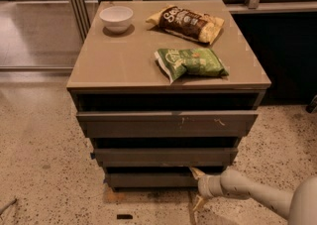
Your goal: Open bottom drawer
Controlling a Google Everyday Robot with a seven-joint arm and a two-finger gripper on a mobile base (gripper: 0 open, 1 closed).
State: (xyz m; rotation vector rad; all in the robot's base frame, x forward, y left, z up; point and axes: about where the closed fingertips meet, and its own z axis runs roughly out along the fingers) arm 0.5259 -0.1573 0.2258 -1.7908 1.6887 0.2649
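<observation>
Three drawer fronts stack under the table, and the bottom drawer point(148, 180) is the lowest of them, a plain dark grey slab at the lower centre of the frame, just above the floor point(39, 159). It sits set back beneath the two above, with a dark gap along its top edge.

The gripper point(196, 188) is at the right end of that front, in the lower right of the frame. Its pale fingers point(196, 172) are spread wide apart, one tip at the gap above the bottom drawer's top edge, the other down near the floor. Whether either finger presses on the front cannot be told. The pale arm point(252, 195) runs from the gripper toward the lower right corner.

Above the bottom drawer comes the middle drawer front point(163, 156), and above that the widest front point(166, 124), which bears pale scratch marks right of its centre.

On the table point(124, 63) a green snack bag point(190, 62) lies near the front right. A brown and yellow snack bag point(188, 22) lies behind it toward the back. A white bowl point(116, 18) stands upright at the back left corner, well apart from both bags.
</observation>
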